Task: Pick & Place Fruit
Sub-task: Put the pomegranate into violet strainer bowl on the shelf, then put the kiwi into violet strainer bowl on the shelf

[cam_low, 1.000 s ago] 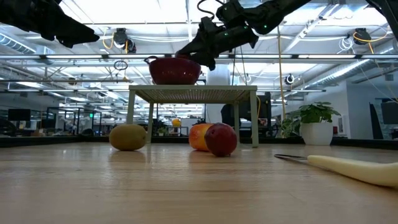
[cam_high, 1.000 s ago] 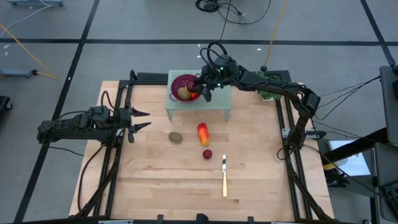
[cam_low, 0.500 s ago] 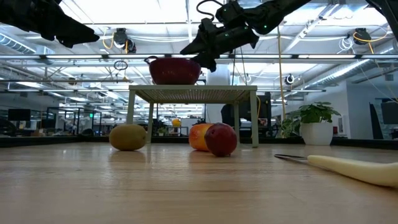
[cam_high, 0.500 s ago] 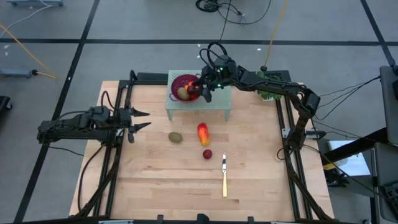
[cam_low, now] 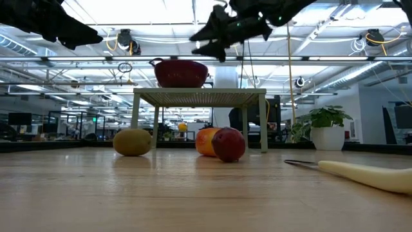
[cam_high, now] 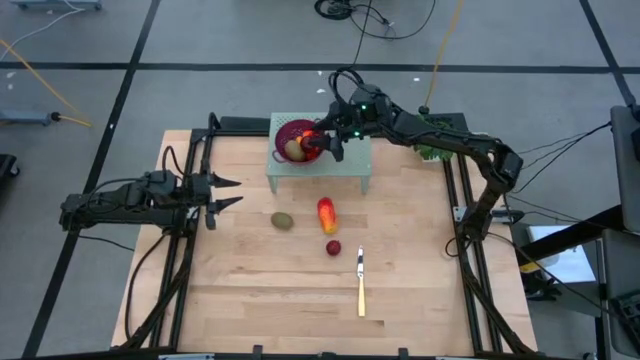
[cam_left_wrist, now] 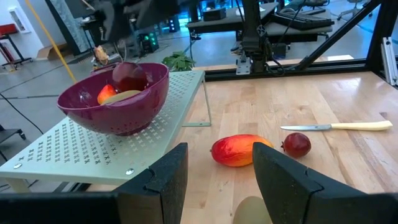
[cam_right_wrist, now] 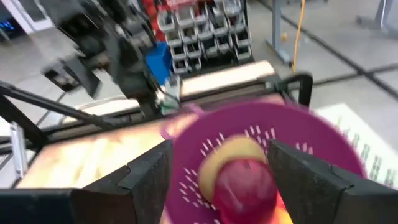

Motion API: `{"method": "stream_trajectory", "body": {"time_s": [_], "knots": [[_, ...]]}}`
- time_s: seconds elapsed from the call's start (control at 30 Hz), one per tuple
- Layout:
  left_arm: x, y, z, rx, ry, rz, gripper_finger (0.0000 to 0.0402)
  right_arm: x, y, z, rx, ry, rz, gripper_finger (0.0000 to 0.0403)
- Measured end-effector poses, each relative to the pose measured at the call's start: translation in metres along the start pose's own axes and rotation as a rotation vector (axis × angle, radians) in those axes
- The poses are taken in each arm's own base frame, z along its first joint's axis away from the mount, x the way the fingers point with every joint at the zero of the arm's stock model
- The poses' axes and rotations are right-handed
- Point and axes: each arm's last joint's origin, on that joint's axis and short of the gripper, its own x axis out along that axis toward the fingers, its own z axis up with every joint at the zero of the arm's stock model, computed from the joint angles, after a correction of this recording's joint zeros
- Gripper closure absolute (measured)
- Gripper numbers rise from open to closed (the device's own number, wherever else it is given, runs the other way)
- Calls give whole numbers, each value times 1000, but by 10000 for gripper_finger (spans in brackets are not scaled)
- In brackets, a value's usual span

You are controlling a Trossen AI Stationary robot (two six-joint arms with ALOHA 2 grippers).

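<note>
the right gripper [cam_high: 322, 141] hangs over the purple colander bowl [cam_high: 287, 133] at the far side of the wooden table [cam_high: 260, 300], its two fingers spread apart with nothing between them. the bowl stands on a pale green perforated stand [cam_high: 350, 163], and inside it lie a dark red ball [cam_right_wrist: 244, 183], a brown-green oval [cam_high: 293, 150] and a patch of orange fruit [cam_left_wrist: 107, 93]. in the right wrist view the red ball rests against the yellowish oval, directly below the parted fingers; in the low view the gripper [cam_low: 215, 37] sits clear above the bowl's rim [cam_low: 181, 63], not touching it.

the rest of the fruit lies on the table in front of the stand: a second brown-green oval [cam_high: 283, 220], a red-orange-yellow oblong [cam_high: 326, 213] just beside it, and a second dark red ball [cam_high: 333, 247] near the oblong's end. a yellow-handled knife [cam_high: 361, 291] lies a little beyond the ball, toward the table's near edge.

the left gripper [cam_high: 228, 193] waits at the table's left edge, well apart from all the fruit, fingers parted and empty. from its wrist camera the oblong [cam_left_wrist: 239, 150] and the ball [cam_left_wrist: 296, 144] show side by side on the wood, with the knife [cam_left_wrist: 336, 126] behind them.
</note>
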Motion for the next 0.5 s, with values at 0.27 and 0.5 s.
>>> {"method": "stream_trajectory", "body": {"time_s": [0.27, 0.5], "knots": [[0, 0, 0, -10, -1, 0, 220, -27, 32, 22, -44, -28, 35, 188], [0, 0, 1, -14, -6, 0, 220, -50, 52, 27, -25, 42, 39, 252]]}}
